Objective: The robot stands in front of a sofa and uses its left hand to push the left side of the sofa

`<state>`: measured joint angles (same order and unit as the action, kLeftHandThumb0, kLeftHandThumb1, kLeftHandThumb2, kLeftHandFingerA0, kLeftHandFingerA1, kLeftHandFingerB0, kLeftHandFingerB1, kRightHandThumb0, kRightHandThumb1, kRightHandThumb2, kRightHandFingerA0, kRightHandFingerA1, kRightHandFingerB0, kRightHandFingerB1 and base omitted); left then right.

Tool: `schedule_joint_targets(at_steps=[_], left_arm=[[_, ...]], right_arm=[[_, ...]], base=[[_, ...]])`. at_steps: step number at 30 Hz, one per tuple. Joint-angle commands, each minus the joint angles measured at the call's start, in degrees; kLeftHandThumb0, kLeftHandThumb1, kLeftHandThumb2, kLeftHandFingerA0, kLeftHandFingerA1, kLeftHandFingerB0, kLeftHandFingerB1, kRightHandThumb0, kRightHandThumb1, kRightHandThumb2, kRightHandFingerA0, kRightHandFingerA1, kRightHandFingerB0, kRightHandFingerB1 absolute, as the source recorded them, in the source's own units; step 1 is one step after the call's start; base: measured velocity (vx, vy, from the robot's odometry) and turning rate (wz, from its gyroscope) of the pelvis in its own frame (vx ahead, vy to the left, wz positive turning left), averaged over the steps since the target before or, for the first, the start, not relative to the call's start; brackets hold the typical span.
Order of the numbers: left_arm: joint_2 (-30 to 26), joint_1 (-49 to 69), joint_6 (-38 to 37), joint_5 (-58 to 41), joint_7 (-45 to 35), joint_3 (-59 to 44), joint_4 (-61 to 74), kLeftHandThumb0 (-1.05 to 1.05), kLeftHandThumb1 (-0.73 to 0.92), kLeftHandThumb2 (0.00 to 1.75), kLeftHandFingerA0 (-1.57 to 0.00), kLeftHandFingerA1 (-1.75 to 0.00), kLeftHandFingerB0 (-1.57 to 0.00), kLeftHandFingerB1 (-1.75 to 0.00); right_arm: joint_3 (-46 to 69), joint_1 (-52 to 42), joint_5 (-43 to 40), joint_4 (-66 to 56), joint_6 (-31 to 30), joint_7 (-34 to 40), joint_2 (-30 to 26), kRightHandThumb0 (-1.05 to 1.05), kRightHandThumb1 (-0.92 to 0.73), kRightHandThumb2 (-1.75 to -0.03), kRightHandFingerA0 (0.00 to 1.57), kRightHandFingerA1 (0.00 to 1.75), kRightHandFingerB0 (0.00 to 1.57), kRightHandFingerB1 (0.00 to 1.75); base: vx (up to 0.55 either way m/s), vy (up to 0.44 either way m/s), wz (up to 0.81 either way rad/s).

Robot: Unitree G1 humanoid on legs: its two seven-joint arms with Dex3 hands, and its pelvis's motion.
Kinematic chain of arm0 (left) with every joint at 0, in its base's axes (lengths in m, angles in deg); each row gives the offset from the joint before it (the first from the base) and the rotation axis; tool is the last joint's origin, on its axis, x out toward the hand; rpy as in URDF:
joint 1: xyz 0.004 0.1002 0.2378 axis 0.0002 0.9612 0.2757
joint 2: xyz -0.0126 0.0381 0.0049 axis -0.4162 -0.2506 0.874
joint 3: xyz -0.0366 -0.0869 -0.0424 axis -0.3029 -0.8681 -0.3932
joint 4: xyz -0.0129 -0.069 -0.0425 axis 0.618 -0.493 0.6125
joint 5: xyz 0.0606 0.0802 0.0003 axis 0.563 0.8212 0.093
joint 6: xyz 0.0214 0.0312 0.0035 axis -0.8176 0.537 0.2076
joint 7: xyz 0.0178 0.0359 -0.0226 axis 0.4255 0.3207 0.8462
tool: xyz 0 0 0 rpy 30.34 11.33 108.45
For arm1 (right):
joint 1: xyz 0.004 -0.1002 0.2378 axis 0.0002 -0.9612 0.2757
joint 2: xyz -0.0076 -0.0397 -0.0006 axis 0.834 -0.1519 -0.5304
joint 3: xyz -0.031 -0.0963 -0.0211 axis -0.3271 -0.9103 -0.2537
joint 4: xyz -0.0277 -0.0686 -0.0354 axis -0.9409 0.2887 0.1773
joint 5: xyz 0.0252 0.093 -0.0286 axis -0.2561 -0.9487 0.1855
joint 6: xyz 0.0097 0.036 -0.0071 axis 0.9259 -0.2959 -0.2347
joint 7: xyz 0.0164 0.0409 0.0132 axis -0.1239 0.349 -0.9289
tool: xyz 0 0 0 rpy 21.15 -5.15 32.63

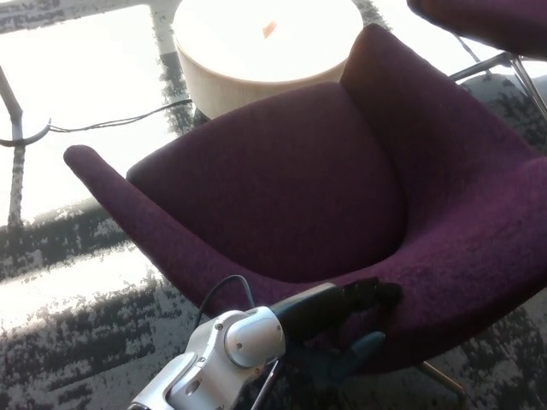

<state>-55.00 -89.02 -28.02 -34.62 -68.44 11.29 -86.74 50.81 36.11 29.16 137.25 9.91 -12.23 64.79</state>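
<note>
A grey mottled carpet (77,342) covers the floor, washed out by bright light at the upper left, where a thin cable (120,122) trails past a round pale table (256,51). The purple sofa (342,196) fills the middle and right of the view, its seat tilted toward the camera. The left arm (222,354) reaches in from the bottom, silver at the elbow and black beyond. The left robot hand (363,320) touches the sofa's near front edge, thumb on top, a finger curled beneath the rim, clamping it. A second purple seat (487,21) shows at top right.
</note>
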Motion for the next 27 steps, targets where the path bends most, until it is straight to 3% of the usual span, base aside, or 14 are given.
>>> schedule_joint_targets(at_steps=[1, 3, 7, 8, 17, 18, 20, 21, 26, 27], left_arm=[[1.5, 0.4, -0.1, -0.3, -3.5, 1.7, -1.5, -0.89, 0.83, 1.21, 0.0, -0.2, -0.12, -0.22], [1.7, 0.5, -0.7, 0.1, -3.0, 2.1, -2.1, -0.9, 0.84, 1.22, 0.0, -0.21, -0.19, -0.23], [1.1, 0.4, -1.0, -0.1, -3.4, 1.8, -1.4, -0.89, 0.86, 1.22, 0.0, -0.22, -0.12, -0.22], [1.2, -0.1, -1.8, -0.2, -3.4, 1.7, -2.0, -0.88, 0.86, 1.21, -0.07, -0.2, -0.07, -0.22], [0.8, 0.6, -2.7, 0.0, -2.8, 1.5, -2.0, -0.89, 0.85, 1.2, -0.08, -0.23, -0.08, -0.24], [0.7, 0.6, -2.0, -0.1, -3.1, 1.4, -1.7, -0.89, 0.85, 1.2, -0.07, -0.21, -0.09, -0.23], [0.6, 0.6, -0.9, -0.4, -3.5, 1.1, -1.0, -0.92, 0.87, 1.21, -0.03, -0.2, -0.12, -0.22], [0.6, 0.5, -1.2, -0.4, -3.6, 1.1, -1.4, -0.93, 0.88, 1.22, -0.05, -0.19, -0.12, -0.21], [0.4, 0.6, -3.1, -0.4, -3.1, 0.8, -1.7, -0.89, 0.85, 1.2, -0.08, -0.22, -0.08, -0.25], [0.3, 0.8, -2.5, -0.4, -3.1, 0.8, -1.2, -0.9, 0.85, 1.2, -0.07, -0.22, -0.09, -0.24]], right_arm=[[0.4, 0.3, -0.6, 0.1, 1.0, -0.6, -1.0, -0.57, -0.81, -0.65, 0.57, 0.45, 0.54, 0.41], [1.1, -0.2, -1.3, 0.2, 1.6, -0.7, -0.8, -0.58, -0.8, -0.64, 0.57, 0.44, 0.54, 0.42], [0.5, -0.1, -0.3, 0.3, 1.6, 0.5, -0.6, -0.57, -0.81, -0.64, 0.58, 0.46, 0.53, 0.42], [0.4, 0.0, 0.0, 0.3, 1.2, 0.5, -0.7, -0.57, -0.82, -0.65, 0.57, 0.46, 0.52, 0.41], [-2.0, 0.0, 1.8, -0.1, -0.2, 2.4, -1.4, -0.56, -0.85, -0.65, 0.56, 0.47, 0.52, 0.41], [-2.0, 0.1, 1.8, 0.0, -0.2, 2.3, -1.3, -0.5, -0.67, -1.08, 0.52, 0.65, 0.37, 0.55], [-2.2, 0.4, 1.8, -0.1, -0.5, 2.2, -1.3, -0.52, -0.69, -1.08, 0.52, 0.64, 0.37, 0.54], [-2.0, 0.4, 1.6, -0.1, -0.4, 2.0, -1.3, -0.57, -0.85, -0.65, 0.56, 0.47, 0.52, 0.41], [-1.5, 0.9, 1.0, 0.0, -0.8, 1.4, -0.9, -0.57, -0.84, -0.65, 0.55, 0.45, 0.53, 0.41], [-4.0, 1.2, 4.2, -0.1, -0.5, 4.7, -1.8, -0.54, -0.86, -0.66, 0.57, 0.48, 0.53, 0.42]], base=[[0.0, 0.0, 0.0], [0.0, 0.0, 0.0], [0.0, 0.0, 0.0], [0.0, 0.0, 0.0], [0.0, 0.0, 0.0], [0.0, 0.0, 0.0], [0.0, 0.0, 0.0], [0.0, 0.0, 0.0], [0.0, 0.0, 0.0], [0.0, 0.0, 0.0]])
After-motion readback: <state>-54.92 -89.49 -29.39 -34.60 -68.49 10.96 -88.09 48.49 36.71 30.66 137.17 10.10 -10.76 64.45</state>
